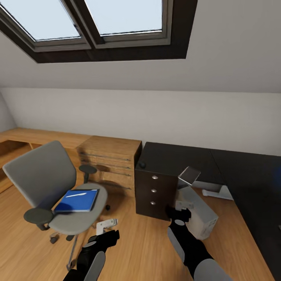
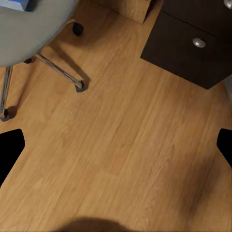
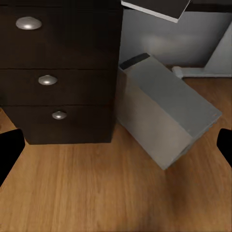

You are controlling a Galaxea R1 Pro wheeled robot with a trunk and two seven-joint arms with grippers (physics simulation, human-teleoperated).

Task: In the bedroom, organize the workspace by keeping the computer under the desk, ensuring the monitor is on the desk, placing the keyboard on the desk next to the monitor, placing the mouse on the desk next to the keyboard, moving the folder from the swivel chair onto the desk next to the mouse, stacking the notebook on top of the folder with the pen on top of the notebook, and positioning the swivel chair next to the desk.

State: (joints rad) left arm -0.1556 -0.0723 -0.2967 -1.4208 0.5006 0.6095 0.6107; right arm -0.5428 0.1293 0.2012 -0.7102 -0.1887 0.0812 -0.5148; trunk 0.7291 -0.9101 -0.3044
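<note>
Bench [image 1: 242,171]: black top running along the right, well apart from the swivel chair [image 1: 43,175] at left. Dark drawer cabinet [image 1: 154,187] stands between them. Computer [image 1: 199,212] on the floor just beside the cabinet, at the bench edge, skewed. Folder [image 1: 77,200] lies on the chair seat, a thin white stick on top, possibly the pen. Small dark round thing on the cabinet top, maybe the mouse.

Left pincer [image 1: 106,231]: jaws wide apart, empty, over floor near the seat. Right pincer [image 1: 178,214]: also spread, empty, facing the computer.

Risk: the chair may roll off if the seat is nudged while reaching for the folder.

Right wrist view shows the three cabinet knobs and the computer's tilt; left wrist view shows the chrome chair legs.
</note>
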